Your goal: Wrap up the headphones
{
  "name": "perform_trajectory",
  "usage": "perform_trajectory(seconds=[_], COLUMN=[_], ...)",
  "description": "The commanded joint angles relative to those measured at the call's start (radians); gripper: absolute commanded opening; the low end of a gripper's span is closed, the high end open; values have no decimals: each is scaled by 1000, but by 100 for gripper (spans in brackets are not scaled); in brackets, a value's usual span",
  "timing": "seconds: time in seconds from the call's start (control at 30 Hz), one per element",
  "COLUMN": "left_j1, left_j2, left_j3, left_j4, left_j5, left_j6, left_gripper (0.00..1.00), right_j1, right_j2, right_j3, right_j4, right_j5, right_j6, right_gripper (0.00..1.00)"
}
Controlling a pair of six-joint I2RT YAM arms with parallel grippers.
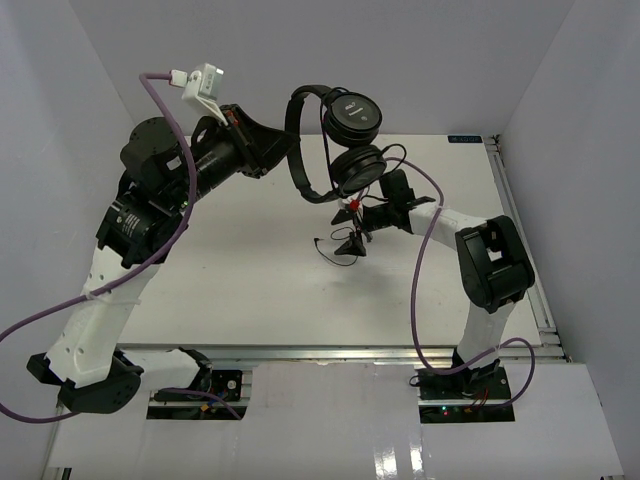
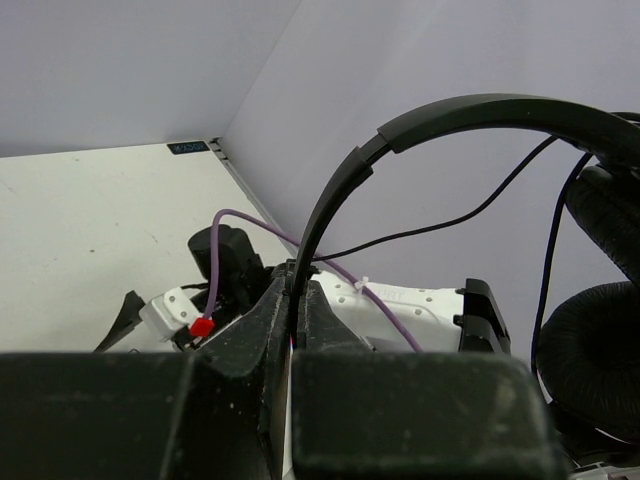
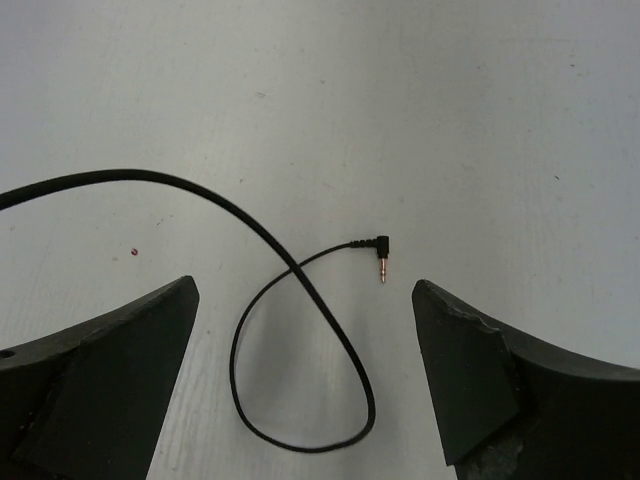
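Both reaching: left hand (image 1: 285,150) aloft clamping headphones (image 1: 352,120); right hand (image 3: 305,300) low, spread.

White table (image 1: 250,290), pale grey walls (image 1: 300,50)

- A white table (image 1: 240,290) had a metal rail (image 1: 520,240) along its right edge.
- The headphone cord (image 3: 293,264) lay looped on it, its angled plug (image 3: 381,258) flat beside the loop.
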Motion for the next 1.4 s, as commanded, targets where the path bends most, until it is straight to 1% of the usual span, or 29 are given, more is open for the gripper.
perform_trajectory(seconds=[0.0,0.07,0.1,0.13,0.17,0.2,0.27,0.33,0.47,0.6,0.73,0.8,0.87,0.93,1.0,1.07,1.13,1.2,1.3,1.37], left_j1=[-2,-2,-2,-2,-2,-2,-2,-2,-2,-2,-2,-2,-1,0,1,9,28,52,104,128], left_j2=[-13,-24,-31,-37,-47,-60,-80,-113,-162,-162,-134,-114,-87,-44,-10,9,23,38,66,91], left_j3=[48,41,38,33,24,12,-12,-68,-158,-196,-208,-201,-185,-137,-109,-107,-124,-150,-166,-165], left_j4=[18,21,26,28,32,37,61,95,206,292,359,376,391,368,366,368,374,374,374,380], left_j5=[-7,-26,-40,-53,-69,-87,-149,-191,-317,-441,-530,-559,-594,-637,-685,-742,-762,-771,-751,-742], left_j6=[-36,-50,-56,-62,-71,-80,-93,-114,-150,-146,-129,-118,-86,-36,45,110,164,183,203,205], left_gripper=[0,0,0,0,0,0,0,0,0,0,0,0,0,0,0,0,0,0,0,0], right_j1=[19,11,7,3,-3,-9,-13,-13,-9,37,162,223,302,315,315,315,317,332,421,483], right_j2=[25,36,34,31,21,6,-33,-102,-228,-381,-522,-582,-625,-615,-596,-600,-612,-637,-683,-693], right_j3=[11,19,15,10,-7,-25,-85,-134,-220,-268,-315,-333,-314,-219,-133,-68,-23,5,97,128], right_j4=[180,187,187,187,187,187,184,162,57,-135,-292,-334,-384,-507,-615,-653,-672,-682,-712,-726], right_j5=[25,19,15,13,10,5,-5,-14,-8,109,270,344,450,488,548,640,711,761,925,1022], right_j6=[169,209,221,232,249,269,276,284,267,147,17,-24,-68,-118,-151,-203,-248,-291,-351,-376], right_gripper=[81,64,50,42,28,8,8,8,8,8,8,8,8,8,8,8,8,8,8,8])
